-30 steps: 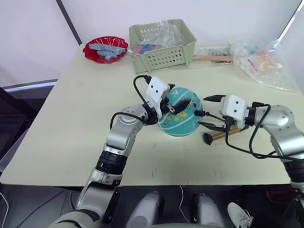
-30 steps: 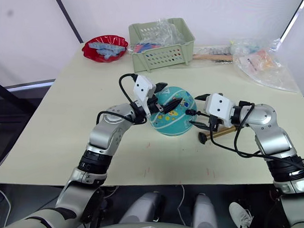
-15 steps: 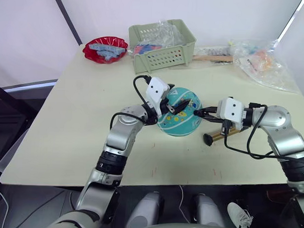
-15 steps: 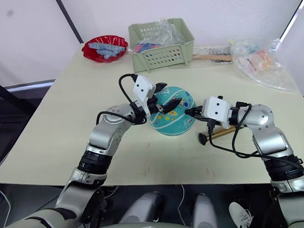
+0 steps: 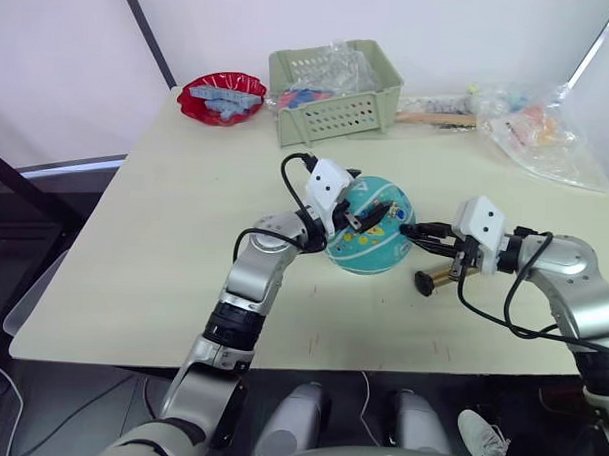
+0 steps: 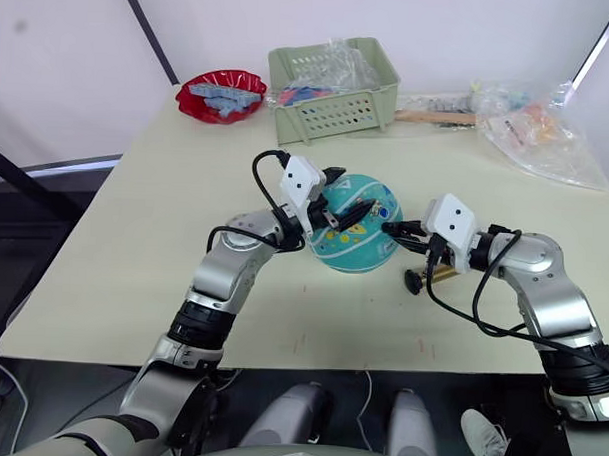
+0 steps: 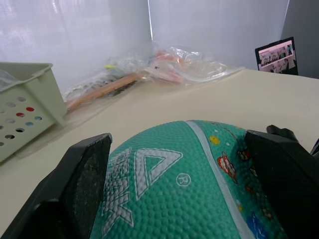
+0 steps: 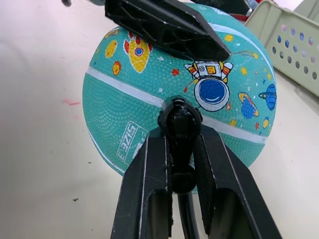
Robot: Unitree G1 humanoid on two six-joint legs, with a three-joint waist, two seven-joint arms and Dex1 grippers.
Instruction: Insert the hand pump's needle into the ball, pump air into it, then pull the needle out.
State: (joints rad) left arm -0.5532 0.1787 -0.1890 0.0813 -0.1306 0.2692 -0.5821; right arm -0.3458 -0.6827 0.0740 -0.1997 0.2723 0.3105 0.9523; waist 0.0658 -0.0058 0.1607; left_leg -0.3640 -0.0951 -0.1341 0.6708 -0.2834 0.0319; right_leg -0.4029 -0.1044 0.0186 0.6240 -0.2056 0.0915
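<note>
Two grippers on the ball (image 5: pixel 369 238), one per side. Left gripper (image 5: pixel 363 212) is spread wide, one black finger on each flank of the ball, gripping it from the robot's left; in the left wrist view its fingers (image 7: pixel 79 186) sit against the teal pebbled skin on both sides. Right gripper (image 8: pixel 180 149) is clenched on the black fitting of the needle (image 8: pixel 179 119), jaws nearly closed with the fitting pinched between them. Fitting tip is pressed against the ball right on a white stripe; the metal needle itself can't be made out, so can't tell how deep it sits.

Ball sits on the table (image 5: pixel 164 243) near the middle, looks round. Teal, white stripes, astronaut and rocket prints, "SIZE" text near the lower stripe.

Hand pump (image 5: pixel 438 278) lies flat on the table just beside the ball on the robot's right, under the right gripper; thin black hose runs up from it to the fitting. Green basket (image 5: pixel 334 89) and red bowl (image 5: pixel 224 95) are side by side at the table's far edge.
</note>
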